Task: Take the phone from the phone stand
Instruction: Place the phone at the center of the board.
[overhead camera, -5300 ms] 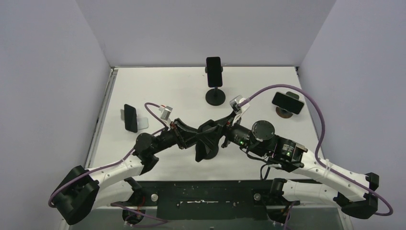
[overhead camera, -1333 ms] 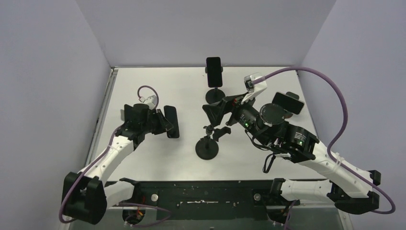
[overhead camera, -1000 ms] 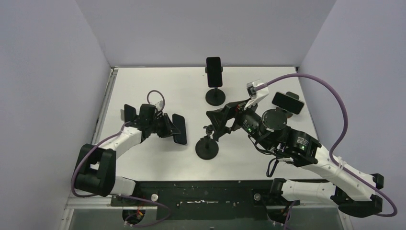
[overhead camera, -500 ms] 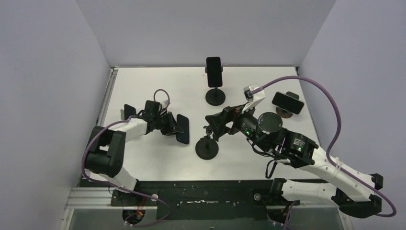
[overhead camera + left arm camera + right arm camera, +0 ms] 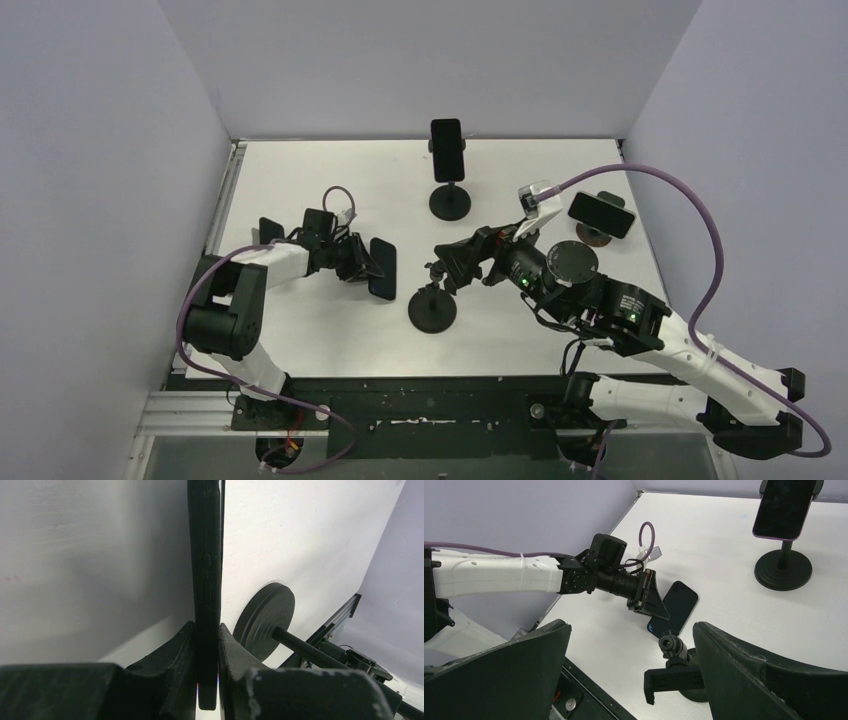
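A black phone (image 5: 381, 270) is clamped at its end by my left gripper (image 5: 357, 263), which is shut on it. It lies low and tilted just left of the phone stand (image 5: 433, 308); contact with the table cannot be judged. In the left wrist view the phone (image 5: 206, 575) runs edge-on between the fingers (image 5: 182, 655), with the stand's round base (image 5: 263, 620) beyond. The stand's clamp (image 5: 671, 678) holds nothing. My right gripper (image 5: 458, 262) hangs open over the stand, touching nothing. In the right wrist view the phone (image 5: 675, 606) shows beside the left gripper (image 5: 648, 599).
A second phone (image 5: 447, 149) sits on a stand (image 5: 450, 203) at the back centre. A third phone (image 5: 601, 214) rests on a low stand at the right. Another dark phone (image 5: 267, 231) leans at the left behind my left arm. The table's near edge has a black rail (image 5: 430, 410).
The phone has left the stand, carried left and down toward the table in my left gripper. My right gripper has drawn back a little over the bare stand and stayed open.
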You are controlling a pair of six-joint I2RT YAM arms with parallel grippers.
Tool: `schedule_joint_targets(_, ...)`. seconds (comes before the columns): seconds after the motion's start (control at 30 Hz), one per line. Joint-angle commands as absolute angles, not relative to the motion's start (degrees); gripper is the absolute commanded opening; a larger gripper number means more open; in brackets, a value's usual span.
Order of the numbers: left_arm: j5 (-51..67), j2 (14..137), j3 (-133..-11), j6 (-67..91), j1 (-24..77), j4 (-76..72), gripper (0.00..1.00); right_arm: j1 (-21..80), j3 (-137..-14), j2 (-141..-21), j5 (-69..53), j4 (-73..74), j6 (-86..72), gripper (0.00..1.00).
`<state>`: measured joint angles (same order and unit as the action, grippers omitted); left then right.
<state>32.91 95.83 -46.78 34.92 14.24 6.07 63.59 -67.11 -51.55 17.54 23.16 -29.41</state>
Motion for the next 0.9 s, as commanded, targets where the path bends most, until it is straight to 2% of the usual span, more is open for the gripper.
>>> schedule_joint_targets(0.0,29.1,96.5,-49.6,33.4,13.6,7.1,0.16,64.0,-66.5,-49.8,18.3,20.8,-30.1,1.00)
schedule_joint_targets(0.27,24.9,96.1,-49.6,32.8,12.8,9.7,0.25,64.0,-65.8,-49.5,19.1,21.9,-30.8,1.00)
schedule_joint_targets(0.87,23.2,92.2,-48.4,33.5,12.0,10.1,0.42,64.0,-66.0,-49.1,20.3,23.3,-31.4,1.00)
